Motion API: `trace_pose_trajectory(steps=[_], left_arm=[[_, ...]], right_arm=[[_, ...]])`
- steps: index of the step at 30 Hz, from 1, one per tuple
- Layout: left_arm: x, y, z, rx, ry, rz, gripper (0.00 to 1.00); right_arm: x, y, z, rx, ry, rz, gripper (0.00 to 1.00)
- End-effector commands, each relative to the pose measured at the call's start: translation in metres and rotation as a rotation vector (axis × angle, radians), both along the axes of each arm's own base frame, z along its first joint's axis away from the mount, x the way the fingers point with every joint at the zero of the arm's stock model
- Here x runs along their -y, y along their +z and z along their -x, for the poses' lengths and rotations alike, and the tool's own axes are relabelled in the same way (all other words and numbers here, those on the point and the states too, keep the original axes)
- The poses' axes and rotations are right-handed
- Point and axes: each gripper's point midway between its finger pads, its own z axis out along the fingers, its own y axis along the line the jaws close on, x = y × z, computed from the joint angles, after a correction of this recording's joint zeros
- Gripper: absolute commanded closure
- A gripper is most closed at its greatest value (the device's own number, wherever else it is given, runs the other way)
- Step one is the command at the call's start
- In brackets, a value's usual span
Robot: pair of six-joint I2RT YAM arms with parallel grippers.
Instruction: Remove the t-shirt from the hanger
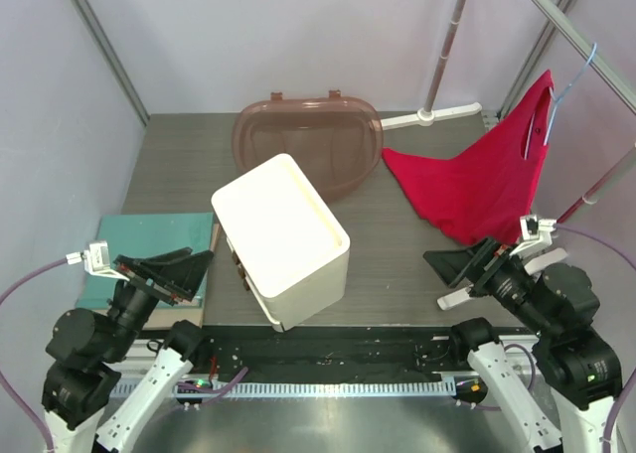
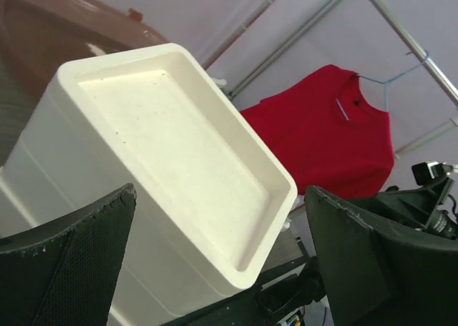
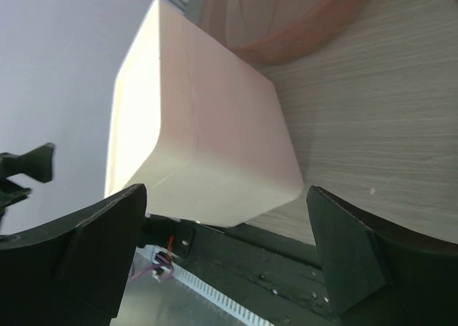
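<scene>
Top external view: the t-shirt [image 1: 475,187] is over the far right corner of the tabletop [image 1: 397,259], still on the hanger [image 1: 556,97].
T-shirt colour: bright red, plain, no print showing.
T-shirt shape: from above it fans out from a narrow top at the hanger to a wide, softly creased lower edge. In the left wrist view the t-shirt [image 2: 322,136] faces the camera, with short sleeves, a round neck and a small tag inside the collar.
T-shirt lower edge: it reaches down towards the tabletop near the right edge. Whether it rests there cannot be told.
Hanger: thin light-blue wire. Its hook is over a slanted metal rail [image 1: 581,38] above the right edge, and its shoulders are inside the shirt. In the left wrist view the hanger [image 2: 386,83] shows above the collar.
Left gripper [image 1: 199,274]: jaws spread wide, holding nothing, at the near left corner over a teal mat [image 1: 149,236] and pointing at the white box [image 1: 283,236].
Right gripper [image 1: 437,279]: jaws spread wide, holding nothing, near the right part of the near edge, just beside the shirt's lower edge but apart from it.
White box: mid-tabletop, tilted.
Brown tub [image 1: 308,140]: behind the box by the far edge, just beside the shirt's left tip.
</scene>
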Motion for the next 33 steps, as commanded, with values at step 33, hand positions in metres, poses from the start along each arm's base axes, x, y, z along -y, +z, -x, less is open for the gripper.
trace_pose_trajectory(steps=[33], left_arm=[[0.034, -0.028, 0.014, -0.250, -0.212, -0.162, 0.00]], right_arm=[[0.162, 0.157, -0.132, -0.069, -0.881, 0.767, 0.09]])
